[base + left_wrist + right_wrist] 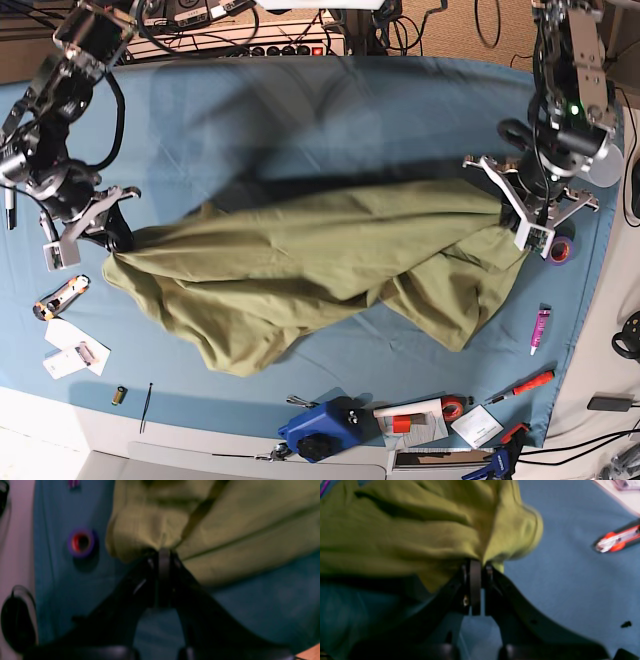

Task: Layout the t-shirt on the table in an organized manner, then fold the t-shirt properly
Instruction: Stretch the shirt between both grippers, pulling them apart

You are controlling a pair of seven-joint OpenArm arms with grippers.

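Observation:
The olive-green t-shirt [320, 265] hangs stretched between my two grippers, sagging onto the light-blue table [330, 110] in loose folds. In the base view my left gripper [512, 212] is at the right, shut on the shirt's right end. The left wrist view shows its tips [163, 551] pinching a bunch of the t-shirt [225, 530]. My right gripper [113, 240] is at the left, shut on the other end. In the right wrist view its tips [476, 563] clamp gathered fabric of the t-shirt [407, 530]. The white neck tag is hidden.
A roll of purple tape [560, 250] lies beside the left gripper, seen also as the tape roll [80, 542]. An orange box cutter [60, 295] lies near the right gripper, the same cutter [617, 540]. A purple marker [541, 328], a blue tool [320, 430] and small items line the front edge.

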